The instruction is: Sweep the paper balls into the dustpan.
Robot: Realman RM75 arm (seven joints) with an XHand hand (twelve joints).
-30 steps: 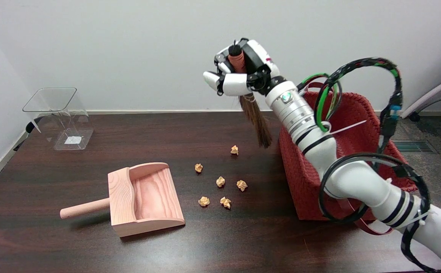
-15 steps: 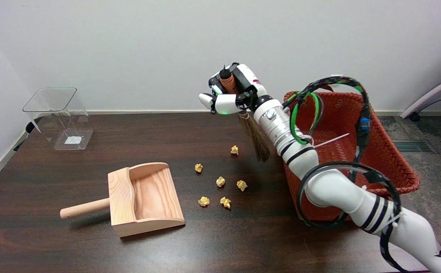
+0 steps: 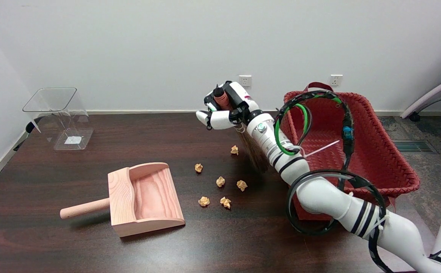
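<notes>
From the head view, my right hand [image 3: 226,110] is closed around the small broom [image 3: 252,151], bristles hanging just past the 6 paper balls [image 3: 220,181] on the desk [image 3: 53,235]. The dustpan [image 3: 144,197] lies to the left of them, close by. I judge this the approach; next, lower the bristles and sweep toward its mouth.

Six paper balls [image 3: 220,181], one dustpan [image 3: 144,199], one brush [image 3: 252,153], one red basket [image 3: 376,151], one clear bin [image 3: 59,117].
</notes>
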